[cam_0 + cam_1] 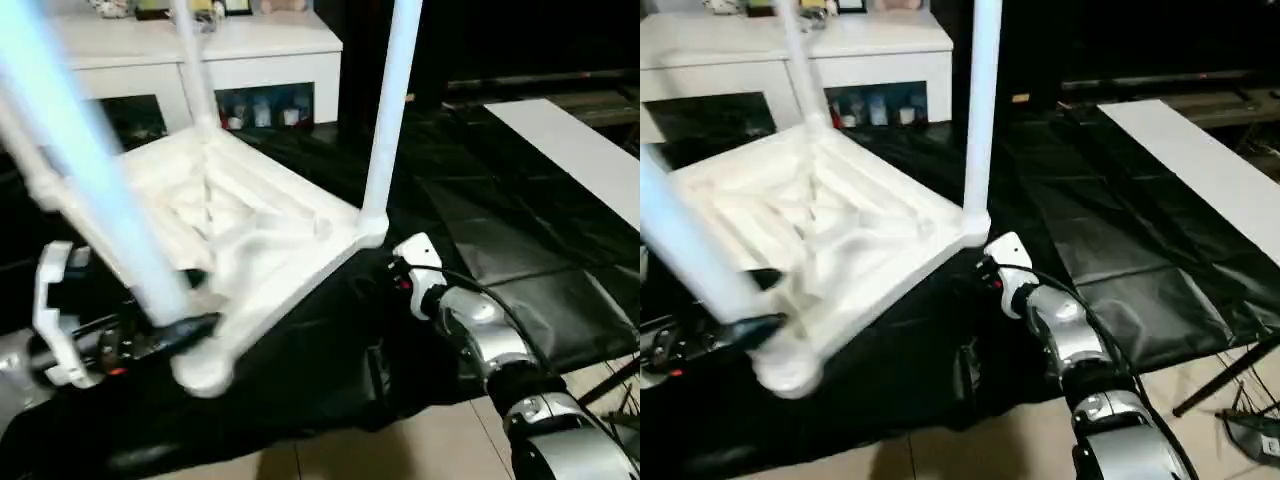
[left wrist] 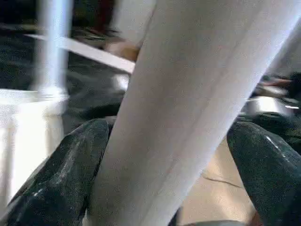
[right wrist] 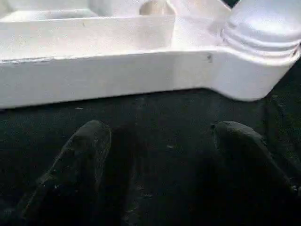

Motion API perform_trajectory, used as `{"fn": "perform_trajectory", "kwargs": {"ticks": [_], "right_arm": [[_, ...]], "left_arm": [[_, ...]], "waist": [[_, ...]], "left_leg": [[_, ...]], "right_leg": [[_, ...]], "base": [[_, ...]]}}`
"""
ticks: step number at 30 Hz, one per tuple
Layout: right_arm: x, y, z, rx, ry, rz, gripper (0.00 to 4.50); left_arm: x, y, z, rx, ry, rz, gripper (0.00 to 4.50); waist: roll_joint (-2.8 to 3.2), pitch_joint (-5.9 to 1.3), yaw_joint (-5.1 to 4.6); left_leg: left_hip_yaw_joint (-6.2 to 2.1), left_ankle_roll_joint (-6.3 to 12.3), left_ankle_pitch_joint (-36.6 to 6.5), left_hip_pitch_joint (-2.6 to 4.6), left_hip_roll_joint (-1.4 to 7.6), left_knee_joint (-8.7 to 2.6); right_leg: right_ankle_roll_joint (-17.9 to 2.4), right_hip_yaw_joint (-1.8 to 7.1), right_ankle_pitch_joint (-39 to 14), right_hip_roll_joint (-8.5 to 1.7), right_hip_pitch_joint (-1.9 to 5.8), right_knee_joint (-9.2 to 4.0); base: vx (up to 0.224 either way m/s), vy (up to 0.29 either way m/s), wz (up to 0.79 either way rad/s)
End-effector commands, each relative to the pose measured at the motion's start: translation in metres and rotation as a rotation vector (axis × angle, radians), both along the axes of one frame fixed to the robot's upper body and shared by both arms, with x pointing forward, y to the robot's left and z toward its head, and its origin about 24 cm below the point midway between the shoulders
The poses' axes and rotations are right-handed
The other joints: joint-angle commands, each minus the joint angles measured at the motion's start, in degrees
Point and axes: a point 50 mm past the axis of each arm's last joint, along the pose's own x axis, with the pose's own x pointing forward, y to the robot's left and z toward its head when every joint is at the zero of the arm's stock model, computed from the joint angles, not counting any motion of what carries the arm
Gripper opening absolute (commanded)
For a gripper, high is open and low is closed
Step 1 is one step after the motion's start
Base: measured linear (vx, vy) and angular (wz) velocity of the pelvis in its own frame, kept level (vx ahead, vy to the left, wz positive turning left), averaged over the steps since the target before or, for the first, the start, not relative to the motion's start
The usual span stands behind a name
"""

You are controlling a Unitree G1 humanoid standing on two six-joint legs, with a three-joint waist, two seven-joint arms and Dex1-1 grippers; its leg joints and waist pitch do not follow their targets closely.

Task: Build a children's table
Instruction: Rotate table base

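The tabletop (image 1: 230, 215) lies upside down on the black sheet (image 1: 1140, 250), ribbed underside up, tilted a little with its near-left corner toward the robot. Legs stand in the corner sockets: one at the far left (image 1: 195, 65), one at the right corner (image 1: 392, 110), and one at the near-left corner (image 1: 100, 190), blurred and leaning across the left of the view. A fourth, at the left edge, is hard to separate from the blur.

Left gripper (image 2: 164, 155): fingers spread wide on either side of the near-left leg; one pad (image 2: 70, 169) sits against or just beside the tube, the other stands clear. Not clamped. Right gripper (image 3: 160, 155): fingers apart over the black sheet, near the tabletop's edge (image 3: 108, 75) by the right corner socket (image 3: 263, 28), holding nothing.

Handling judgement: hollow moulded plastic, so likely light and stiff, and smooth enough to slip in a loose grip. The long legs give leverage; a push high up would tip the whole piece. Best hold looks like low on a leg just above its socket, or on the rim wall beside a corner.

Hidden or unclear: leg tops are cut off by the picture's edge; how deep each leg sits in its socket cannot be told; the near-left socket (image 1: 200, 372) is partly behind the left gripper.
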Motion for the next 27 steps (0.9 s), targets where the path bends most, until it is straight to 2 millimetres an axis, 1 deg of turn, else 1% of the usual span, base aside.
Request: {"fn": "perform_trajectory", "kwargs": {"ticks": [1, 2, 3, 4, 5, 6, 7, 8, 9, 10, 11, 12, 13, 14, 15, 16, 17, 18, 19, 20, 21, 22, 23, 24, 25, 26, 27], "right_arm": [[0.007, 0.004, 0.004, -0.023, -0.006, -0.029, 3.84], [0.007, 0.006, 0.004, -0.029, -0.004, -0.033, 3.84], [0.008, 0.008, 0.004, -0.03, -0.001, -0.034, 3.84], [0.009, 0.015, 0.004, -0.028, 0.003, -0.02, 3.84], [0.009, 0.019, 0.004, -0.026, 0.006, -0.009, 3.84], [0.009, 0.024, 0.004, -0.022, 0.008, 0.0, 3.84], [0.009, 0.024, 0.004, -0.021, 0.009, 0.001, 3.84], [0.008, 0.037, 0.002, -0.021, 0.019, 0.031, 3.84], [0.008, 0.037, 0.002, -0.021, 0.019, 0.031, 3.84], [0.008, 0.041, 0.002, -0.022, 0.021, 0.043, 3.84], [0.007, 0.045, 0.002, -0.021, 0.023, 0.053, 3.84], [0.007, 0.049, 0.002, -0.018, 0.024, 0.063, 3.84], [0.006, 0.055, 0.002, -0.01, 0.022, 0.076, 3.84], [0.006, 0.055, 0.002, -0.01, 0.022, 0.076, 3.84], [0.006, 0.059, 0.003, 0.0, 0.019, 0.084, 3.84], [0.006, 0.061, 0.003, 0.004, 0.016, 0.088, 3.84], [0.006, 0.061, 0.003, 0.005, 0.014, 0.09, 3.84], [0.005, 0.063, 0.004, 0.011, 0.012, 0.093, 3.84], [0.005, 0.064, 0.004, 0.018, 0.01, 0.101, 3.84], [0.004, 0.065, 0.004, 0.023, 0.008, 0.109, 3.84], [0.004, 0.065, 0.004, 0.026, 0.006, 0.114, 3.84], [0.003, 0.064, 0.003, 0.024, 0.003, 0.124, 3.84], [0.003, 0.063, 0.002, 0.024, 0.003, 0.125, 3.84], [0.002, 0.062, 0.002, 0.024, 0.003, 0.125, 3.84], [0.002, 0.06, 0.001, 0.032, 0.005, 0.126, 3.84], [0.001, 0.059, 0.001, 0.033, 0.005, 0.125, 3.84], [0.001, 0.058, 0.0, 0.034, 0.003, 0.125, 3.84]], "left_arm": [[0.0, -0.025, 0.006, -0.025, -0.033, -0.125, 4.48], [0.002, -0.03, 0.007, -0.026, -0.039, -0.14, 4.48], [0.004, -0.035, 0.007, -0.027, -0.048, -0.15, 4.48], [0.009, -0.045, 0.007, -0.038, -0.06, -0.179, 4.48], [0.012, -0.052, 0.008, -0.045, -0.067, -0.198, 4.48], [0.016, -0.058, 0.008, -0.047, -0.082, -0.207, 4.48], [0.017, -0.059, 0.008, -0.047, -0.084, -0.208, 4.48], [0.028, -0.076, 0.011, -0.059, -0.117, -0.234, 4.48], [0.028, -0.076, 0.011, -0.059, -0.117, -0.234, 4.48], [0.031, -0.082, 0.012, -0.065, -0.124, -0.247, 4.48], [0.034, -0.087, 0.012, -0.07, -0.13, -0.26, 4.48], [0.037, -0.093, 0.012, -0.069, -0.136, -0.271, 4.48], [0.042, -0.1, 0.011, -0.067, -0.14, -0.287, 4.48], [0.042, -0.1, 0.011, -0.067, -0.14, -0.287, 4.48], [0.046, -0.106, 0.009, -0.054, -0.147, -0.287, 4.48], [0.049, -0.109, 0.008, -0.047, -0.152, -0.286, 4.48], [0.05, -0.111, 0.007, -0.044, -0.155, -0.286, 4.48], [0.054, -0.114, 0.006, -0.029, -0.166, -0.272, 4.48], [0.058, -0.117, 0.005, -0.022, -0.173, -0.259, 4.48], [0.062, -0.12, 0.003, -0.009, -0.186, -0.245, 4.48], [0.065, -0.122, 0.002, 0.0, -0.194, -0.236, 4.48], [0.076, -0.126, -0.004, 0.046, -0.2, -0.155, 4.48], [0.081, -0.128, -0.006, 0.066, -0.219, -0.12, 4.48], [0.085, -0.13, -0.008, 0.078, -0.234, -0.099, 4.48], [0.092, -0.132, -0.01, 0.1, -0.241, -0.036, 4.48], [0.096, -0.133, -0.011, 0.106, -0.25, -0.013, 4.48], [0.099, -0.134, -0.011, 0.111, -0.261, 0.016, 4.48]], "waist": [[0.52, -3.35, 0.02], [0.65, -3.29, 0.0], [0.47, -3.28, -0.04], [0.48, -3.29, -0.08], [0.19, -3.34, -0.11], [0.51, -3.41, -0.01], [0.46, -3.2, 0.02], [0.18, -3.19, -0.27], [0.2, -3.26, -0.2], [0.33, -3.3, -0.14], [0.26, -3.16, -0.49], [0.39, -3.19, -0.4], [0.19, -3.21, -0.7], [0.16, -3.18, -0.71], [0.34, -3.26, -0.73], [0.17, -3.29, -0.86], [0.21, -3.36, -0.84], [0.56, -3.4, -0.86], [0.36, -3.38, -1.0], [0.6, -3.4, -1.03], [0.52, -3.41, -1.07], [0.51, -3.44, -1.2], [0.41, -3.3, -1.38], [0.58, -3.41, -1.41], [0.52, -3.51, -1.52], [0.72, -3.44, -1.62], [0.57, -3.47, -1.69]], "left_leg": [[-0.41, -0.23, -15.3, 0.4, 2.34, -4.58], [-0.4, 0.02, -14.3, 0.24, 2.36, -4.55], [-0.29, 0.2, -14.0, 0.2, 2.31, -4.44], [-0.29, 0.27, -13.8, 0.17, 2.31, -4.45], [-0.25, 0.43, -13.3, 0.17, 2.31, -4.35], [-0.29, 0.31, -13.2, 0.34, 2.37, -4.3], [-0.19, 0.19, -13.8, 0.37, 2.41, -4.3], [-0.31, 0.15, -14.1, -0.04, 2.34, -4.46], [-0.26, 0.0, -14.5, 0.33, 2.32, -4.38], [-0.29, -0.33, -14.7, 0.43, 2.39, -4.28], [-0.47, -0.37, -14.7, -0.1, 2.31, -4.5], [-0.46, -0.51, -15.3, 0.15, 2.31, -4.44], [-0.51, -0.5, -15.9, 0.15, 2.29, -4.41], [-0.49, -0.51, -16.1, 0.16, 2.27, -4.37], [-0.56, -0.58, -15.8, 0.08, 2.29, -4.35], [-0.55, -0.33, -15.5, 0.09, 2.3, -4.35], [-0.5, -0.07, -14.9, 0.2, 2.29, -4.28], [-0.52, -0.07, -14.6, 0.13, 2.31, -4.25], [-0.47, 0.09, -14.7, 0.12, 2.33, -4.25], [-0.52, 0.21, -14.8, 0.13, 2.32, -4.25], [-0.51, 0.24, -14.9, 0.13, 2.3, -4.24], [-0.62, 0.22, -15.3, 0.03, 2.35, -4.28], [-0.56, 0.44, -16.0, 0.02, 2.3, -4.36], [-0.55, 0.37, -16.7, 0.4, 2.25, -4.19], [-0.79, 0.35, -16.3, 0.06, 2.33, -4.32], [-0.81, 0.54, -16.4, 0.04, 2.3, -4.32], [-0.68, 0.59, -16.5, 0.23, 2.27, -4.22]], "right_leg": [[-14.8, 2.17, -12.8, -2.0, 2.51, -2.73], [-15.0, 2.19, -12.1, -2.05, 2.67, -2.6], [-14.9, 2.2, -12.1, -2.06, 2.74, -2.62], [-14.8, 2.2, -12.2, -2.06, 2.82, -2.56], [-14.7, 2.23, -12.6, -2.15, 2.86, -2.65], [-14.9, 2.24, -12.8, -2.26, 2.81, -2.61], [-14.7, 2.3, -13.4, -2.3, 2.71, -2.84], [-14.0, 2.25, -14.3, -2.24, 3.06, -2.78], [-13.8, 2.23, -15.2, -2.23, 2.84, -2.99], [-14.1, 2.33, -15.1, -2.47, 2.81, -2.92], [-13.7, 2.21, -15.7, -2.37, 3.08, -2.93], [-13.4, 2.2, -16.3, -2.41, 2.96, -3.04], [-13.2, 2.25, -17.2, -2.49, 2.97, -3.17], [-13.1, 2.28, -17.4, -2.53, 2.95, -3.22], [-13.1, 2.31, -17.1, -2.65, 3.1, -3.08], [-13.1, 2.26, -16.8, -2.53, 3.04, -3.2], [-13.4, 2.27, -15.9, -2.52, 3.0, -3.13], [-13.6, 2.27, -15.2, -2.57, 3.07, -3.01], [-13.8, 2.2, -15.0, -2.48, 3.04, -3.14], [-14.1, 2.19, -14.5, -2.49, 3.07, -3.09], [-14.1, 2.15, -14.4, -2.42, 3.06, -3.15], [-14.1, 2.14, -14.4, -2.55, 3.23, -3.02], [-13.9, 2.12, -15.2, -2.4, 3.08, -3.38], [-13.6, 2.13, -15.6, -2.41, 2.94, -3.47], [-13.6, 2.07, -15.5, -2.65, 3.33, -3.33], [-13.6, 2.04, -15.5, -2.53, 3.2, -3.47], [-13.7, 2.05, -15.1, -2.44, 3.09, -3.58]], "base": [[0.0, 0.0, 0.0], [0.0, 0.0, 0.0], [0.0, 0.0, 0.0], [0.0, 0.0, 0.0], [0.0, 0.0, 0.0], [0.0, 0.0, 0.0], [0.0, 0.0, 0.0], [0.0, 0.0, 0.0], [0.0, 0.0, 0.0], [0.0, 0.0, 0.0], [0.0, 0.0, 0.0], [0.0, 0.0, 0.0], [0.0, 0.0, 0.0], [0.0, 0.0, 0.0], [0.0, 0.0, 0.0], [0.0, 0.0, 0.0], [0.0, 0.0, 0.0], [0.0, 0.0, 0.0], [0.0, 0.0, 0.0], [0.0, 0.0, 0.0], [0.0, 0.0, 0.0], [0.0, 0.0, 0.0], [0.0, 0.0, 0.0], [0.0, 0.0, 0.0], [0.0, 0.0, 0.0], [0.0, 0.0, 0.0], [0.0, 0.0, 0.0]]}}
